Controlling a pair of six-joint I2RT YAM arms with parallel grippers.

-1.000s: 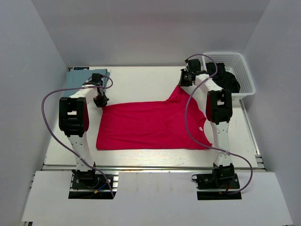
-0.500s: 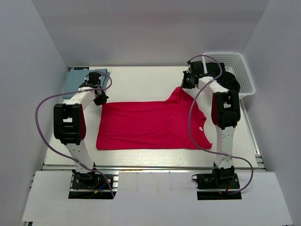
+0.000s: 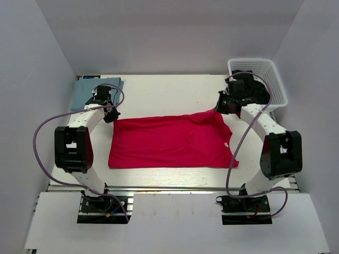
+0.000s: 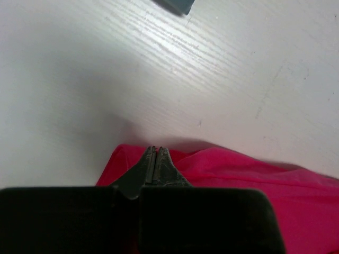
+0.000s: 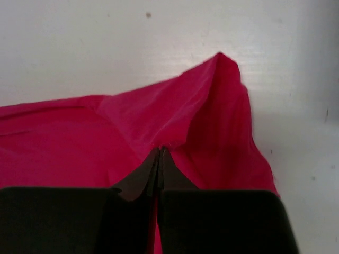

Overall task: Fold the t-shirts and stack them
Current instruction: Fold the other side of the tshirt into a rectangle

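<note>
The crimson red t-shirt (image 3: pixel 169 142) lies spread across the middle of the table. My left gripper (image 3: pixel 109 115) is at its far left corner, jaws shut with the red cloth (image 4: pixel 222 169) at the tips (image 4: pixel 154 150). My right gripper (image 3: pixel 220 107) is shut on a bunched fold of the red shirt (image 5: pixel 175 111) at its far right edge, with the cloth puckering at the tips (image 5: pixel 160 150). The pale blue-grey t-shirt (image 3: pixel 87 91) lies folded flat at the far left corner of the table. Its corner shows at the top of the left wrist view (image 4: pixel 175 5).
A white lattice basket (image 3: pixel 267 69) stands at the far right corner with something dark inside, close behind the right arm. White walls close in the table on three sides. The arm cables loop out to both sides.
My right arm has swung to the right, drawing the shirt's far right part with it, so the raised sleeve now lies lower and farther right. My left gripper has shifted slightly left.
</note>
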